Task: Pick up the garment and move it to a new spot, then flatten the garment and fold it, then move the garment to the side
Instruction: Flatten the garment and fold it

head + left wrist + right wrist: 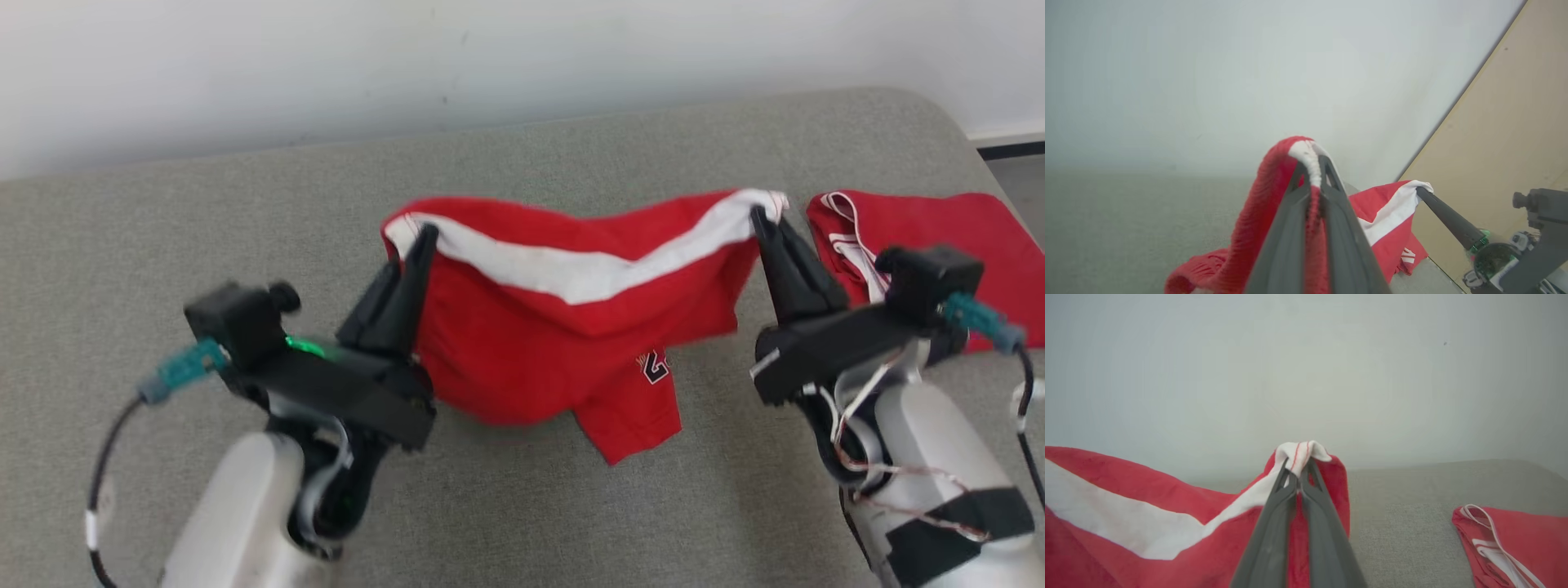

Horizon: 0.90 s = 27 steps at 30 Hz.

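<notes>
Two corners of the red shorts (563, 327) are pinched at the white waistband (571, 273): one in the left jaws, one in the right jaws, both clamped tight on cloth. The shorts hang between them, lower part resting on the grey table (571, 506). A second red garment (939, 220) lies flat at the right.

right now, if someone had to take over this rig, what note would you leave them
Left gripper: shut on one end of the white waistband of the red shorts.
Right gripper: shut on the other end.
Shorts are lifted and stretched between the two, lower part hanging toward the grey surface. A second red garment lies to the right.
Done: pick-up.
To do: set down at the new spot, flatten, fold, move aside.
</notes>
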Available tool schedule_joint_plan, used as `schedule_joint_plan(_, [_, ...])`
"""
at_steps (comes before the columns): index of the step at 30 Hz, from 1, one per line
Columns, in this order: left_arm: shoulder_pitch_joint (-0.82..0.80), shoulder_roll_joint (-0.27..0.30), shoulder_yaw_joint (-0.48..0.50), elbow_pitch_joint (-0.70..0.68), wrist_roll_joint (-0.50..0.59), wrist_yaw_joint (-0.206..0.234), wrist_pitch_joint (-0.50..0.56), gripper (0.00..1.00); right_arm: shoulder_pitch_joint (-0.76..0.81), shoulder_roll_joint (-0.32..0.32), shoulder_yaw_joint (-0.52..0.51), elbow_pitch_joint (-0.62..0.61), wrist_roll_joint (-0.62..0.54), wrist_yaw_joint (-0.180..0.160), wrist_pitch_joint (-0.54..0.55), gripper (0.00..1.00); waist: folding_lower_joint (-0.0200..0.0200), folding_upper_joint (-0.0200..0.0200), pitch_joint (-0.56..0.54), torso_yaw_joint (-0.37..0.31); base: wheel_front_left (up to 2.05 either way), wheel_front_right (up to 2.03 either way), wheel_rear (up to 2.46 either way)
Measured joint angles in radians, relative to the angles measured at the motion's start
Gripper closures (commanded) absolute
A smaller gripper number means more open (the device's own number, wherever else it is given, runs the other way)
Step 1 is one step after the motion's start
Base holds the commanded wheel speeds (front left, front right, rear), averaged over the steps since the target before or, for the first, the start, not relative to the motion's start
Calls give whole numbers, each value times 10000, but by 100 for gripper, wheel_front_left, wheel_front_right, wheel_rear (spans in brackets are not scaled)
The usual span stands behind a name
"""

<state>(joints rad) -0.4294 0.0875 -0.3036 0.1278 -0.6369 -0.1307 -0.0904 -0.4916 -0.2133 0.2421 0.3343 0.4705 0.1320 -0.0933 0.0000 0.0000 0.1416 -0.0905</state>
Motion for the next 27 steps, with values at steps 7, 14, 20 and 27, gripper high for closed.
schedule_joint_plan(7, [-2392, 568, 570, 616, -1141, 0, 1216, 100, -2259, 54, 364, -207, 1135, -2, 1662, 100, 1, 0, 565, -244, 0, 0, 0])
schedule_joint_plan(14, [-5616, 1592, 1306, 1141, -1149, 130, 1931, 100, -5824, 280, 529, 1262, 1425, -2, 1816, 100, 2, 1, 1910, -539, 0, 0, 0])
schedule_joint_plan(20, [-8353, 1852, 1785, 1473, -681, 257, 1047, 100, -8688, 301, 259, 2314, 867, 0, 497, 100, 4, 2, 3427, -694, 0, 0, 0])
schedule_joint_plan(27, [-10125, 1678, 2305, 1916, -483, 153, -1081, 100, -10784, 493, -378, 3070, -483, 10, -1557, 100, 5, 2, 4969, -740, 0, 0, 0])
